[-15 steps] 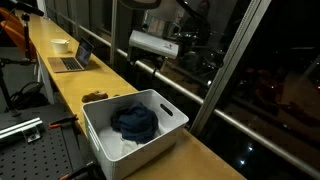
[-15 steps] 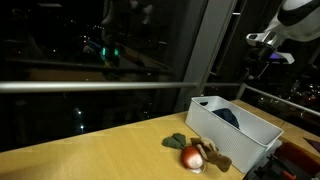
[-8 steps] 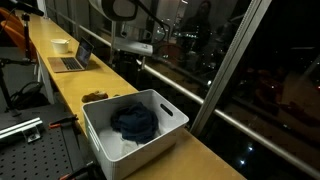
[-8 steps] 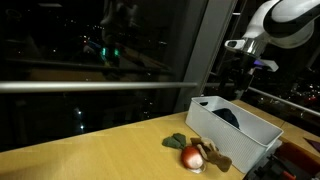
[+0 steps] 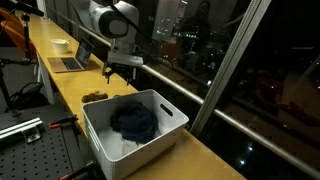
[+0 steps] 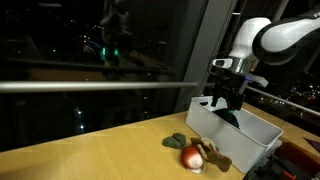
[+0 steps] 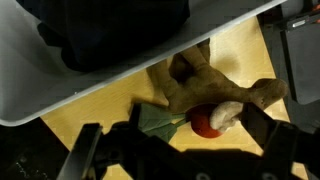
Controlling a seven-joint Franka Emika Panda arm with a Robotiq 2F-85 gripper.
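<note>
My gripper (image 5: 122, 70) hangs open and empty above the far end of a white plastic bin (image 5: 163, 101), also seen in an exterior view (image 6: 222, 100). In the wrist view its fingers (image 7: 178, 138) straddle a small pile of toys on the wooden table beside the bin wall (image 7: 90, 80): a brown plush piece (image 7: 200, 85), a red ball with a white cap (image 7: 205, 120) and a green leaf shape (image 7: 155, 120). The toys also show in both exterior views (image 6: 195, 156) (image 5: 95, 97). A dark blue cloth (image 5: 134, 122) lies inside the bin.
A laptop (image 5: 72, 60) and a white bowl (image 5: 61, 45) stand farther along the wooden counter. A dark window with a metal rail (image 6: 90, 85) runs behind the counter. A perforated metal bench (image 5: 30, 150) lies beside the bin.
The arm has swung down and across from high over the bin's far side to well above the toys at the bin's end. Bin, cloth and toys have not moved.
</note>
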